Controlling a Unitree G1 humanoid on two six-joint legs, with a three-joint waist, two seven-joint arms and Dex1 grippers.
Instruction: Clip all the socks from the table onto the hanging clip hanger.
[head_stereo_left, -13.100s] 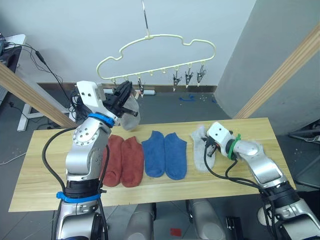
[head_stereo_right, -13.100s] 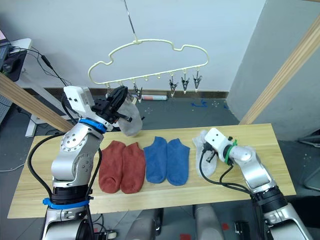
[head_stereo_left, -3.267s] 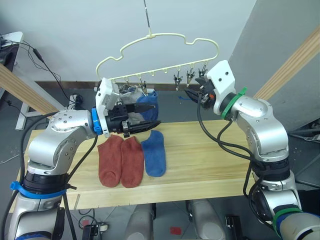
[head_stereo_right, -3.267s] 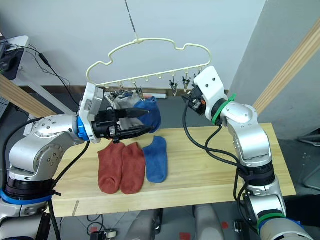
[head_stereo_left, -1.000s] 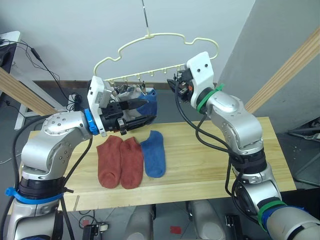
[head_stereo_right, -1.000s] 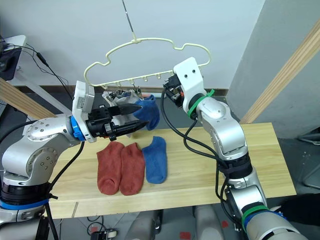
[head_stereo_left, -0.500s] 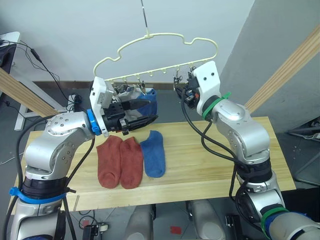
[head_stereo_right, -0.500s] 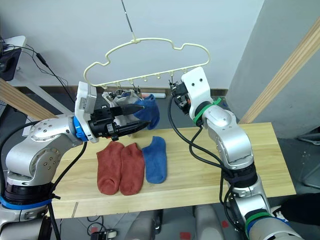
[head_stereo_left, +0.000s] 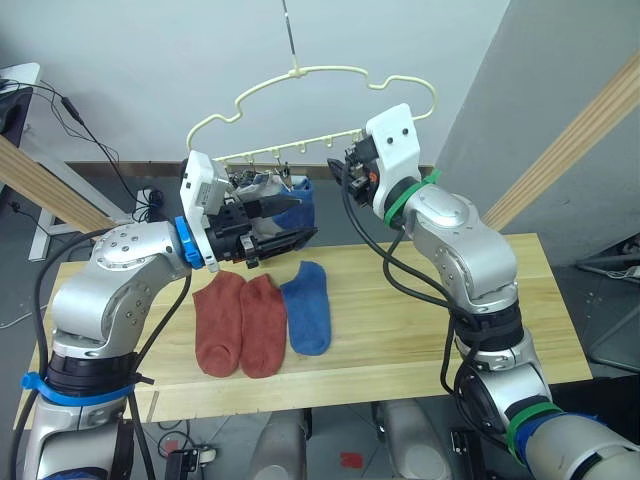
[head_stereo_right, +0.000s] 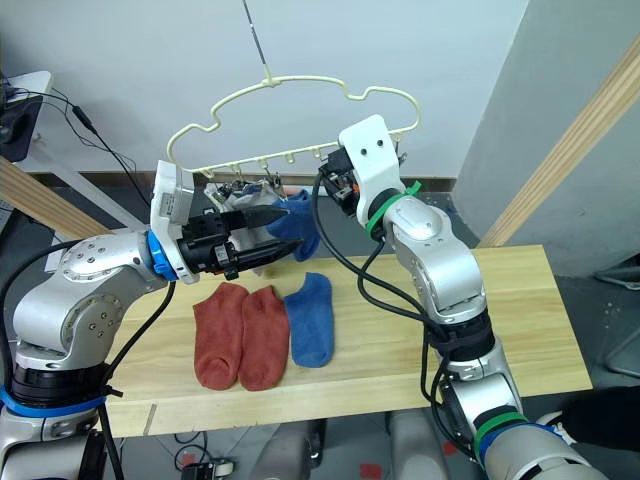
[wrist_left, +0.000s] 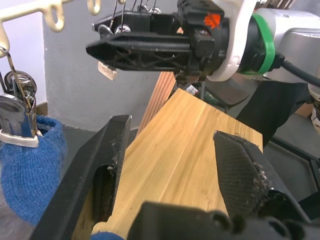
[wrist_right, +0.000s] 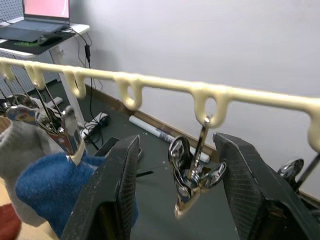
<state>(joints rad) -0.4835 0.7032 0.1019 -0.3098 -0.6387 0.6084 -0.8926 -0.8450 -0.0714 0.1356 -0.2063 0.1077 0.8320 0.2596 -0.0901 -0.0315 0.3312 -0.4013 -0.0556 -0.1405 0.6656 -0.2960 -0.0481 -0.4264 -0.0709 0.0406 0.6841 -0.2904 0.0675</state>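
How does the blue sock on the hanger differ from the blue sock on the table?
The hung blue sock dangles from a clip on the clip hanger, bunched and folded; the table blue sock lies flat and spread out on the table. The hung one is beside a grey sock on neighbouring clips; the table one lies beside two red socks. Both look the same blue knit.

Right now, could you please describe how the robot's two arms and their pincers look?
Both arms are silver-grey metal with rounded joints and white wrist housings, with black cables looping alongside. The left arm carries blue bands, the right arm green ones. The left pincer and the right pincer each have two black fingers with textured inner pads. An orange mark shows on the right wrist's black block.
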